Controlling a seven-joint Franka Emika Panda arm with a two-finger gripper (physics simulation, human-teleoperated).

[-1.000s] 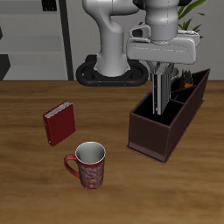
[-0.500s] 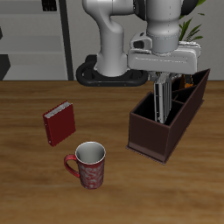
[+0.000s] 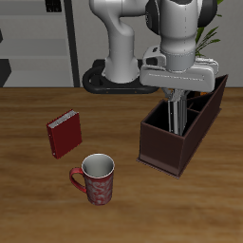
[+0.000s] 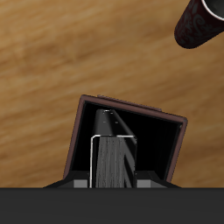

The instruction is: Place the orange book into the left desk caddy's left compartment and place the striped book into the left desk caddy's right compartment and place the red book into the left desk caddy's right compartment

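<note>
Hanging over the left desk caddy point(image 3: 182, 125), the gripper point(image 3: 172, 102) points straight down from about one o'clock of the table's middle in the exterior view, its fingers closed on the striped book point(image 3: 173, 116). That book stands upright as a thin grey-and-black sliver, its lower part already down inside the right compartment point(image 3: 167, 131), the large section at the caddy's end nearer the table's front edge. A bit of orange, seemingly the orange book point(image 3: 201, 94), shows in the narrower left compartment point(image 3: 205, 98) farther back, though it is too small to be sure. The caddy itself is a long dark brown open box lying on a diagonal. At about nine o'clock the red book point(image 3: 64, 134) rests on the wood, dark red with a pale page edge, well apart from the caddy. A red patterned mug point(image 3: 96, 179) stands at about seven o'clock, near that book.

From the wrist view, the striped book point(image 4: 112, 160) appears edge-on between the fingers, its dark striped cover and pale outline inside the brown walls of the right compartment point(image 4: 171, 144). The mug point(image 4: 203, 22) sits on the table away from the caddy point(image 4: 131, 108).
</note>
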